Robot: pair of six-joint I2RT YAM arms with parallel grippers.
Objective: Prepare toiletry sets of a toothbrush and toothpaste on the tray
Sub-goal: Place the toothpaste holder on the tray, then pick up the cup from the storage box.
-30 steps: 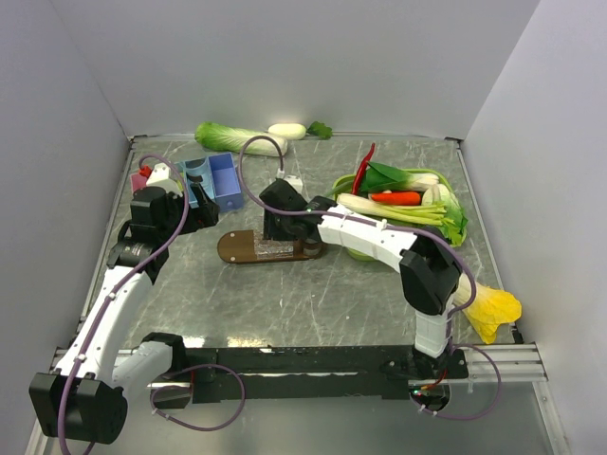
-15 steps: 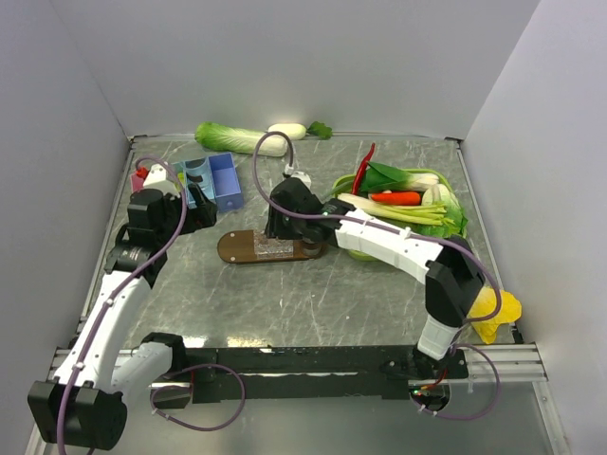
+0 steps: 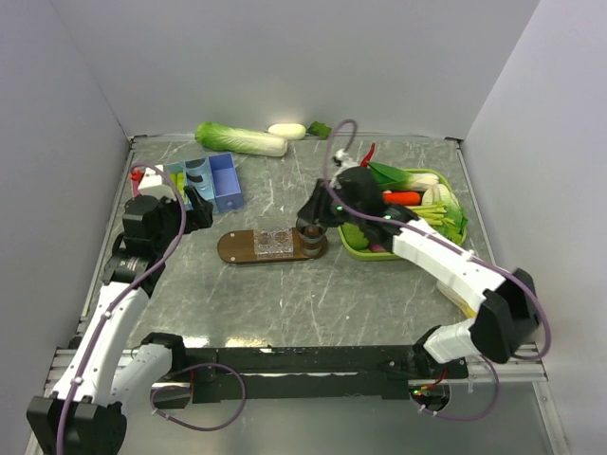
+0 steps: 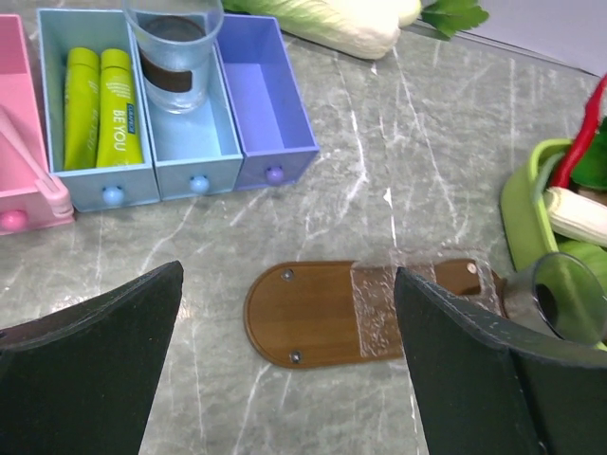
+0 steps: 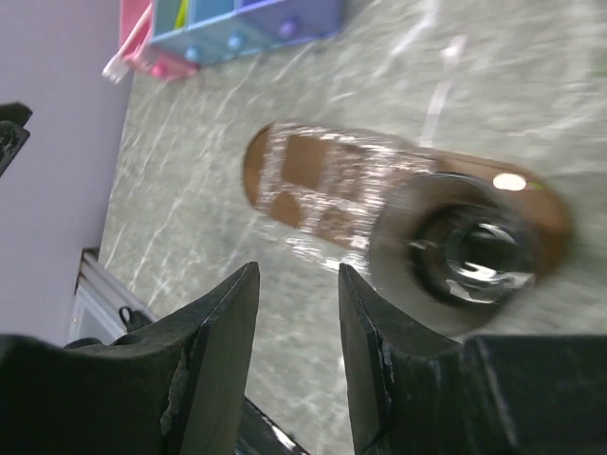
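Two toothpaste tubes (image 4: 100,104) lay lengthwise in the blue box (image 4: 190,152); the tray (image 3: 242,248) ran left-right mid-table. Both the left gripper (image 4: 289,275) and right gripper (image 5: 296,284) gaped empty, the right withdrawn from the tray's middle to its right end.

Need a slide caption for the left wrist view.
Open left claw frames the dark brown oval wooden tray; two flat light-green toothpaste tubes lie in the blue compartment box behind.

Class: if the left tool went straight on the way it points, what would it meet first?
Probably the bare wooden end of the tray, framed between the open fingers of the left tool; depth is unclear.
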